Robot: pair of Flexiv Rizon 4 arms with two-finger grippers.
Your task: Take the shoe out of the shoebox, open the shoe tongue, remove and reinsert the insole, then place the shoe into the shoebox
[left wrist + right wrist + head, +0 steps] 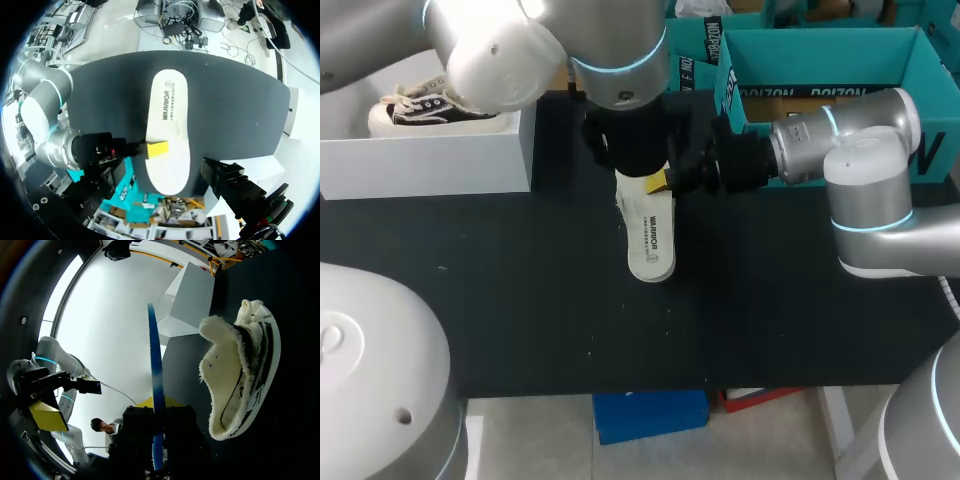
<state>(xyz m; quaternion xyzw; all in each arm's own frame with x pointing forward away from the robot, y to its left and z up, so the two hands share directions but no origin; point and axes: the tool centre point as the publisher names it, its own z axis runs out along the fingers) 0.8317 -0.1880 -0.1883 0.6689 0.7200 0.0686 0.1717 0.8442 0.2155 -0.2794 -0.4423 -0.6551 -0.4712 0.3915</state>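
— Jaws first: how did they stand?
— The right gripper (658, 182) had its jaws clamped on one long edge of the insole (650, 240), a yellow tip on either face. The left gripper (634, 158) hung just over the insole. Its jaws were apart.
— And the shoe (240, 370)?
— It stood on its sole on the table (520, 300), beneath the insole, tongue laid open and fleecy lining showing.
— How should the reinsertion go?
— My judgement was to keep the insole level and lead its toe end into the opening. The left gripper should steady the shoe so it cannot slide. A pinch this near the edge could slip.
— Boxes?
— The white shoebox (420, 165) sat well apart from the insole, on the left arm's side. It held a second sneaker (425, 105), laces up.
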